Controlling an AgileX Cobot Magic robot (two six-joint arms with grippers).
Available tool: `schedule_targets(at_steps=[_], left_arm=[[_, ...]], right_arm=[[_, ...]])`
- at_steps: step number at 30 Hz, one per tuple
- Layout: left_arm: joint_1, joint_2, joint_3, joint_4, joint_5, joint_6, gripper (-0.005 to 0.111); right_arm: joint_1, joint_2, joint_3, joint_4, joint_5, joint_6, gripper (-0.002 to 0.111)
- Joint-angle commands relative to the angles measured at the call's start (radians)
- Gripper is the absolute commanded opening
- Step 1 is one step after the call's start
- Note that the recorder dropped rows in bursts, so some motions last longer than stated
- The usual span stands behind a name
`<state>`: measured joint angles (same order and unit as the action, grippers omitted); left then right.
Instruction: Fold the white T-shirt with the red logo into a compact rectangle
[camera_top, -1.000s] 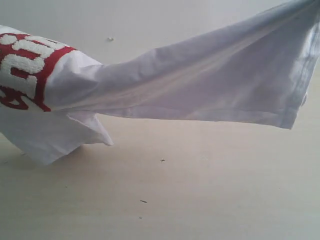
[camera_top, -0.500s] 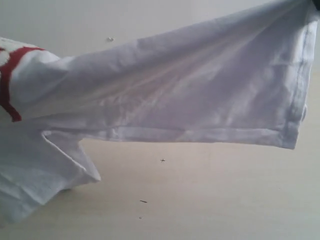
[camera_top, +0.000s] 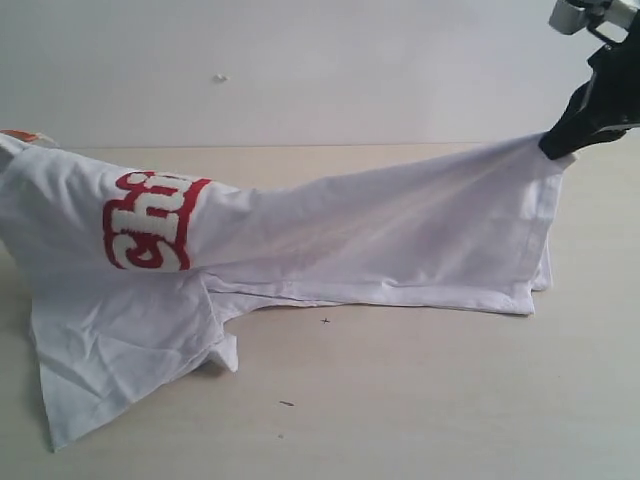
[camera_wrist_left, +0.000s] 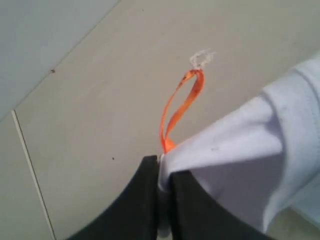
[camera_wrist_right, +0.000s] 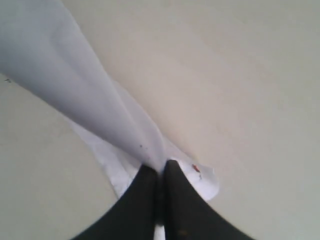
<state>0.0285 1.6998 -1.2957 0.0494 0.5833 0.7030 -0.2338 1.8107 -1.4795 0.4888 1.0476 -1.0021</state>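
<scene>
The white T-shirt (camera_top: 400, 245) stretches across the pale wooden table (camera_top: 420, 400), its lower fold and a sleeve (camera_top: 120, 350) resting on the wood. The red logo (camera_top: 150, 220) shows on the left part, wrapped over a fold. My right gripper (camera_top: 560, 148) is shut on the shirt's upper right corner, holding it a little above the table; its wrist view shows the cloth (camera_wrist_right: 90, 100) pinched between black fingers (camera_wrist_right: 177, 200). My left gripper (camera_wrist_left: 164, 172) is shut on white shirt fabric (camera_wrist_left: 240, 165) beside an orange tag loop (camera_wrist_left: 180, 107); it lies outside the exterior view.
A grey wall (camera_top: 300, 60) rises behind the table's far edge. Small dark specks (camera_top: 287, 403) lie on the wood in front of the shirt. A table seam (camera_wrist_left: 30, 165) shows to the left of the left gripper.
The shirt has come down and away from the camera, from a raised sheet filling the view to lying partly on the table. The right gripper has come into view and the logo shows again.
</scene>
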Motion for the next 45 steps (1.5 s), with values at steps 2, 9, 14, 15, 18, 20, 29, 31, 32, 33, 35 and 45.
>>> schedule_targets(at_steps=[2,9,14,15,18,20,29,31,32,33,35,45], left_arm=[[-0.003,0.179,-0.129,-0.006,-0.139,-0.003,0.0],[-0.003,0.448,-0.282,-0.006,-0.185,0.101,0.0],[-0.003,0.491,-0.297,-0.01,-0.314,0.067,0.003],[-0.003,0.491,-0.297,-0.01,-0.353,0.046,0.009],[-0.003,0.493,-0.297,-0.01,-0.454,-0.017,0.05],[-0.003,0.499,-0.297,-0.01,-0.502,-0.062,0.074],[-0.003,0.511,-0.297,-0.01,-0.452,-0.091,0.077],[-0.003,0.511,-0.305,-0.01,-0.392,-0.114,0.075],[-0.003,0.513,-0.316,-0.016,-0.347,-0.113,0.075],[0.001,0.517,-0.325,-0.028,-0.317,-0.113,0.075],[0.01,0.521,-0.352,-0.091,-0.256,-0.113,0.075],[0.103,0.57,-0.524,-0.809,0.033,0.182,0.073]], right_arm=[[0.001,0.145,-0.141,-0.041,-0.152,0.035,0.0],[0.001,0.412,-0.307,-0.108,-0.196,0.04,0.0],[0.001,0.475,-0.334,-0.189,-0.321,0.061,0.0],[0.001,0.475,-0.334,-0.218,-0.354,0.093,0.002],[0.001,0.475,-0.334,-0.294,-0.433,0.174,0.022],[0.001,0.479,-0.334,-0.282,-0.468,0.174,0.038],[0.001,0.482,-0.334,-0.232,-0.428,0.174,0.061],[0.001,0.482,-0.334,-0.154,-0.41,0.177,0.06],[-0.001,0.482,-0.334,-0.112,-0.406,0.177,0.059],[-0.001,0.482,-0.334,-0.077,-0.401,0.177,0.058],[-0.001,0.482,-0.348,-0.036,-0.39,0.198,0.057],[-0.054,0.528,-0.55,0.008,-0.089,0.448,0.057]])
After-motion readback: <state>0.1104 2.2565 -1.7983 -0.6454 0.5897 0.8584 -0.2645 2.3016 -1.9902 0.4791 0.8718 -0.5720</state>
